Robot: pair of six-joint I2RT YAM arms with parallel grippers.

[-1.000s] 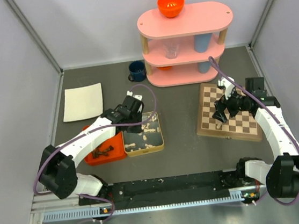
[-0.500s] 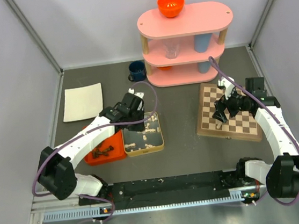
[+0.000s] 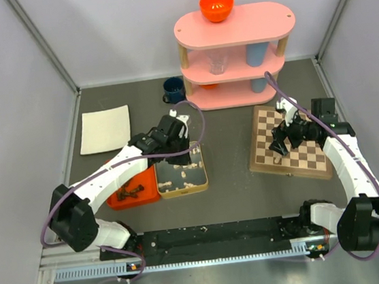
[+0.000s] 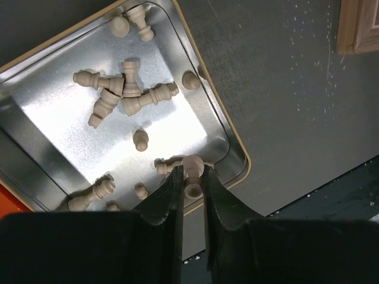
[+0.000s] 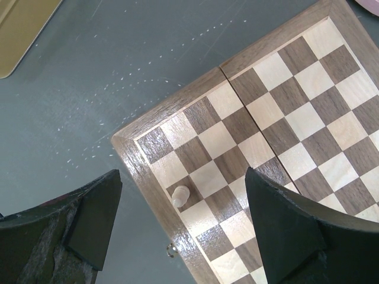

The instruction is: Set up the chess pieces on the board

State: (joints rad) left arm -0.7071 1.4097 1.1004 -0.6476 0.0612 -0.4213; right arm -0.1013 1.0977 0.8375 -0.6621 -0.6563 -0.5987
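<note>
Grey table [image 3: 235, 178]: left gripper [image 4: 190, 177] clamps a cream pawn [image 4: 191, 163] at its fingertips above the tin [image 4: 237, 154]; right gripper [image 5: 183, 207] hangs released over the board [image 5: 284, 112], near the placed pawn [image 5: 180, 195]. Risk: this shallow tip grip may let the cream pawn slip or tilt in transit

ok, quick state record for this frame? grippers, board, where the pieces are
left gripper: shut on a pale piece, over a corner of the tin
right gripper: open, above the board's corner, holding nothing
board: one pale pawn standing near the corner; other visible squares bare
tin contents: loose pale pieces, mostly lying on their sides
orange tray: dark pieces
</note>
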